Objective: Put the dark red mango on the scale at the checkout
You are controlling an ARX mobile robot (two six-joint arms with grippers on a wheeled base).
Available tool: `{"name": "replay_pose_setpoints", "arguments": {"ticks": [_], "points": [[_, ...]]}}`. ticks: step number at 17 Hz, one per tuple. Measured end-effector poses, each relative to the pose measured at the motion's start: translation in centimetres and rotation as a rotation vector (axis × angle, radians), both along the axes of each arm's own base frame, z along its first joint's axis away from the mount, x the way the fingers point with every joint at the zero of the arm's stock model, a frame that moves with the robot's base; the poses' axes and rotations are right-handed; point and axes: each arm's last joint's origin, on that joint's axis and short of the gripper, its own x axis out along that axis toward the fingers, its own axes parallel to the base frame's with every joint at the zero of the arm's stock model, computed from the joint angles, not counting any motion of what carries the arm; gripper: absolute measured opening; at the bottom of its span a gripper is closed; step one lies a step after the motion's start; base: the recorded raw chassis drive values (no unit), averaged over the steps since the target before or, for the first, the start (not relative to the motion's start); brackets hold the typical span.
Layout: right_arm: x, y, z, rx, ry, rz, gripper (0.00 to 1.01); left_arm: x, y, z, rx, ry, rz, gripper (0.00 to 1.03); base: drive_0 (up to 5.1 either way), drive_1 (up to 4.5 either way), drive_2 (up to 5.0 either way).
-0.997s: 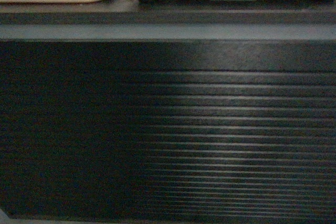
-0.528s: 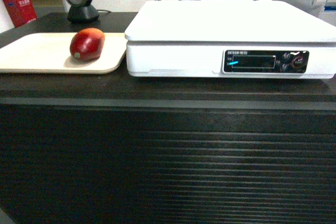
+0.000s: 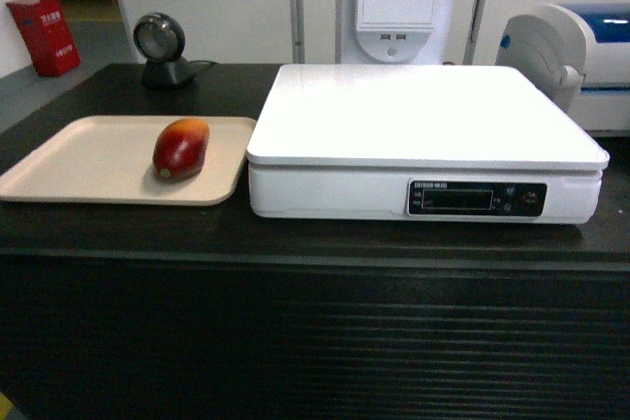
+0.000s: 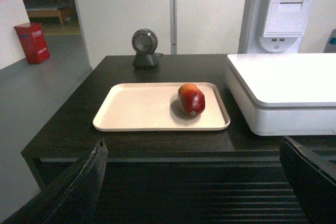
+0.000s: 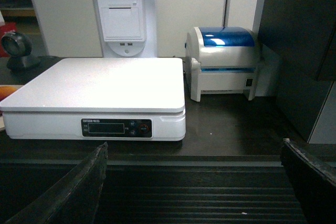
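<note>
Left gripper [image 4: 194, 182] is hovering level in front of the checkout [image 4: 157, 148], its dark fingers [image 4: 79, 187] spread wide with nothing between them; right gripper [image 5: 194, 182] is sitting in the same low, forward-facing pose, likewise wide open and holding nothing. Beyond the left gripper, the dark red mango [image 3: 180, 148] is lying on a beige tray [image 3: 79, 159] just beside the scale [image 3: 423, 140], whose white platform is carrying nothing. Behind them, a round black scanner [image 3: 159, 46], a receipt printer [image 3: 397, 2] and a blue-lidded label printer [image 5: 223, 61] are standing.
</note>
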Motion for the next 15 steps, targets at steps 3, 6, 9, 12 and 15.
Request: {"name": "replay_pose_setpoints", "arguments": {"ticks": [3,6,9,12,15], "points": [[0.0,0.0,-0.03,0.0,0.003,-0.001,0.98,0.0,0.0,-0.02,0.0,0.002,0.0,0.98,0.0,0.0,0.0],[0.0,0.0,-0.04,0.0,0.004,0.0,0.98,0.0,0.0,-0.02,0.0,0.002,0.0,0.98,0.0,0.0,0.0],[0.0,0.0,-0.04,0.0,0.004,0.0,0.98,0.0,0.0,-0.02,0.0,0.002,0.0,0.98,0.0,0.0,0.0],[0.0,0.0,-0.04,0.0,0.004,0.0,0.98,0.0,0.0,-0.02,0.0,0.002,0.0,0.98,0.0,0.0,0.0],[0.0,0.0,-0.04,0.0,0.004,0.0,0.98,0.0,0.0,-0.02,0.0,0.002,0.0,0.98,0.0,0.0,0.0]]}}
